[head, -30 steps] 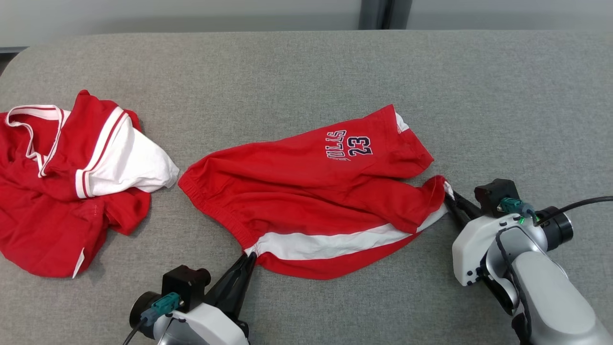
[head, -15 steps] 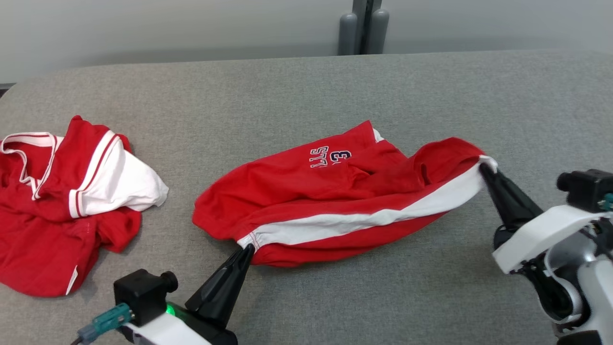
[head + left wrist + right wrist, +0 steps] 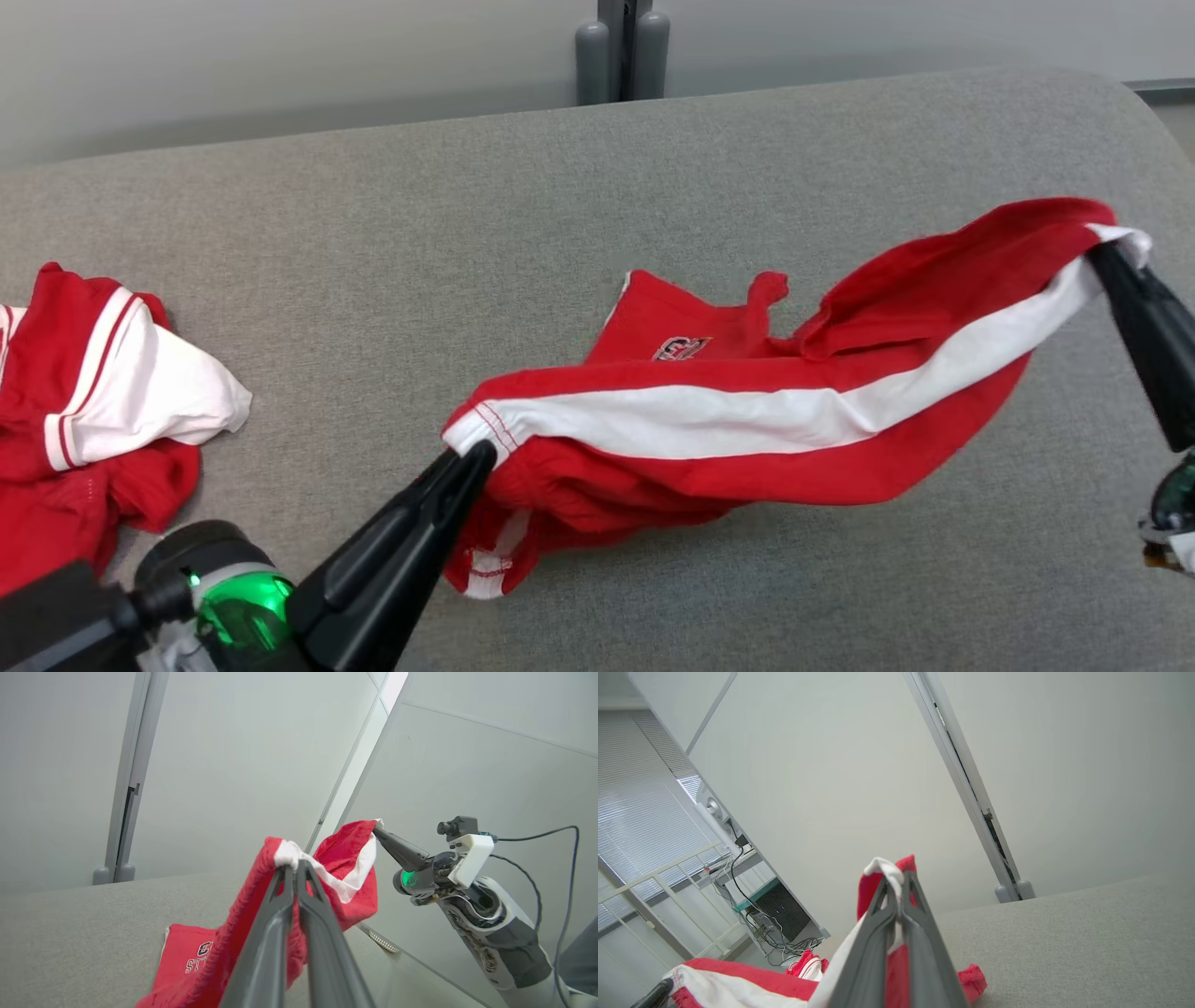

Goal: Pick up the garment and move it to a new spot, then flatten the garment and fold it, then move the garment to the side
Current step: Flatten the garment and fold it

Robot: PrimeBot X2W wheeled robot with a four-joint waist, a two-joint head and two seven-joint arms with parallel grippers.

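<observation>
Clenched on cloth, both pairs of jaws pinch the garment (image 3: 747, 420), red shorts with a white side stripe, one pair at each end of that stripe. Far left on the grey padded surface (image 3: 373, 215) lies a second red-and-white piece (image 3: 103, 392), crumpled and well apart from the shorts. Next comes the left gripper (image 3: 474, 455), fingers pressed together on the stitched white corner, well above the surface. From there the shorts stretch rightward in a sagging band. The rear part with the printed crest rests on the surface, while the right end rises clear of it. At far right the right gripper (image 3: 1100, 250) nips the other white corner, held higher. The cloth looks light, limp and thin: it droops between the two holds and bunches under itself, so it should slide and spread easily. Hemmed corners and the waistband edge seem the firmest places to grasp; a pinch mid-panel would likely gather only one layer.
</observation>
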